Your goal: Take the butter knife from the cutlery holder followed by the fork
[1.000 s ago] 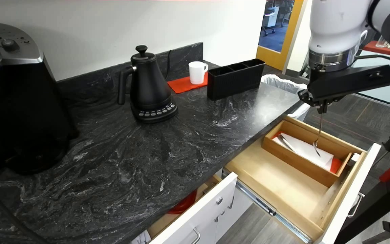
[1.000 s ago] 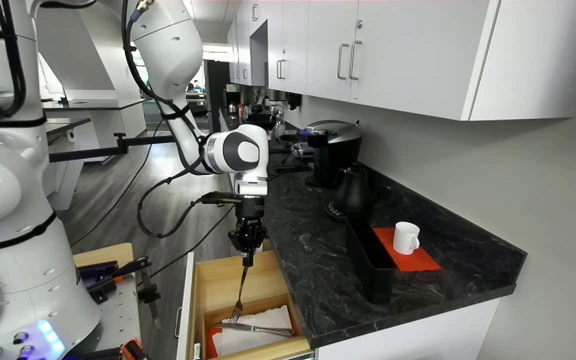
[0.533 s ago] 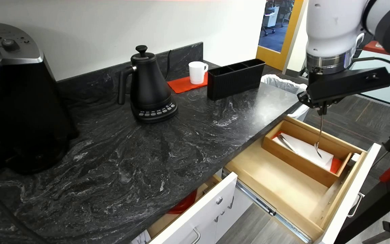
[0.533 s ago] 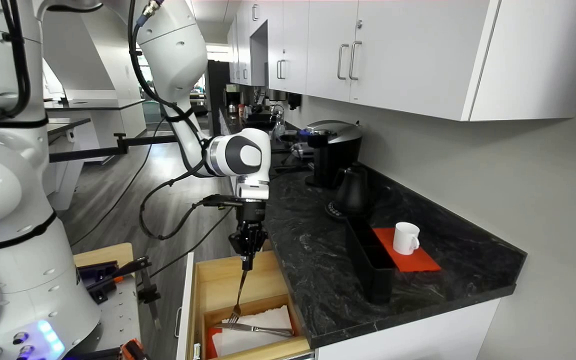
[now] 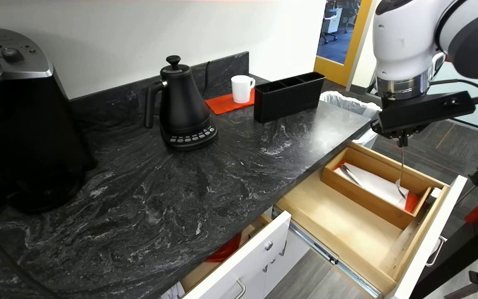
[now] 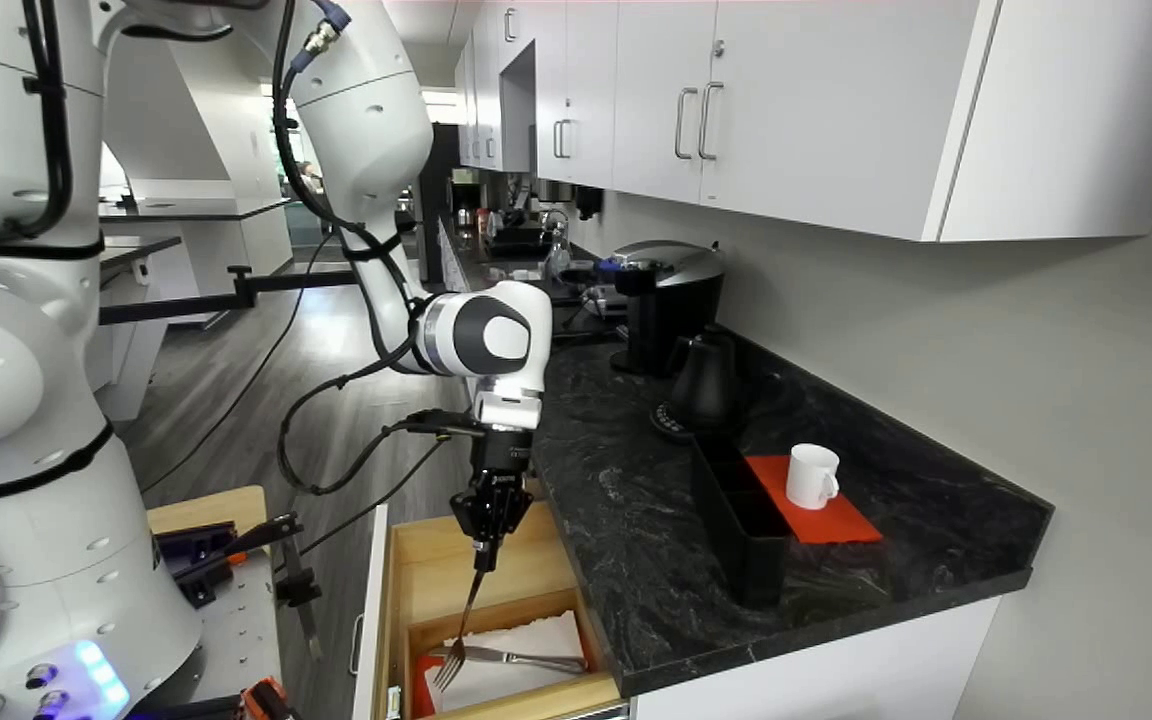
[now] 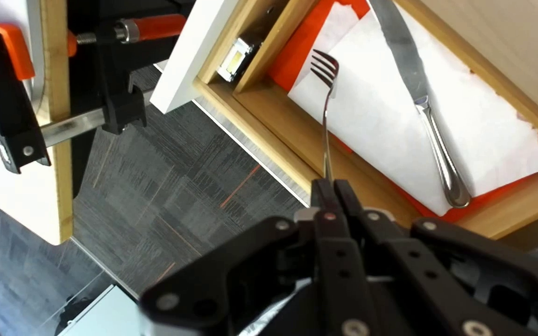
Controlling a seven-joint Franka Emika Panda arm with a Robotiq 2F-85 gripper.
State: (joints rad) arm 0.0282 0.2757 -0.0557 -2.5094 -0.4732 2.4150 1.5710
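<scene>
Claw (image 7: 330, 187): closed tight, gripping the fork (image 7: 325, 117).
Fork: tines down over the wooden box (image 5: 365, 199).
Knife (image 7: 413, 77): lying on paper (image 7: 371, 107) in the box, right of the fork in the wrist view.
Holder (image 5: 287, 102): on the surface (image 5: 172, 191), right of the mug (image 5: 240, 89) in an exterior view.

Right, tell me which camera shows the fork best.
The wrist view: the fork appears largest there, tines distinct, though its handle end is hidden by the claw. Both exterior views show it smaller, hanging tines-down from the claw.
</scene>
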